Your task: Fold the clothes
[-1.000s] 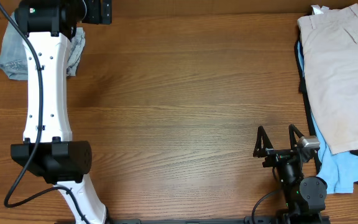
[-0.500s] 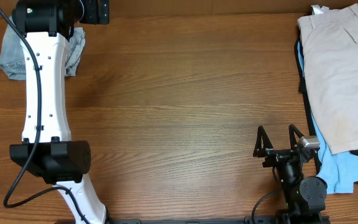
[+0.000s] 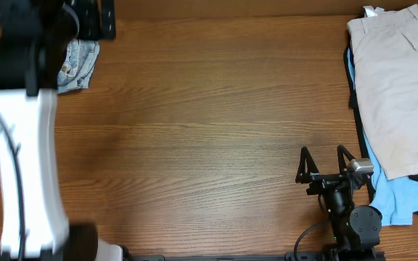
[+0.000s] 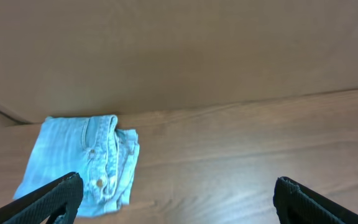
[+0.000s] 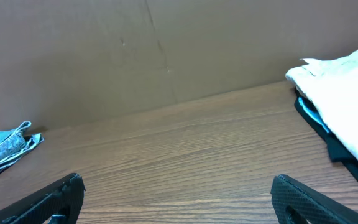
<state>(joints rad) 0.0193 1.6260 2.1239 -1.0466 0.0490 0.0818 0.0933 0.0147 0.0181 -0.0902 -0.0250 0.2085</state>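
The faded light-blue denim jeans lie folded in a small bundle at the table's far left corner. My left arm covers their left part in the overhead view. They also show in the left wrist view and far off in the right wrist view. My left gripper is open and empty, raised above the table just right of the jeans; from overhead it shows as a dark blur. My right gripper is open and empty near the front right, also seen in its wrist view.
Beige trousers lie at the right edge on top of a bright sky-blue garment and something dark; they also show in the right wrist view. A brown cardboard wall runs along the table's far edge.
My left arm has swung to the left and now looks larger and blurred, hiding the left part of the jeans. The right arm has not moved.
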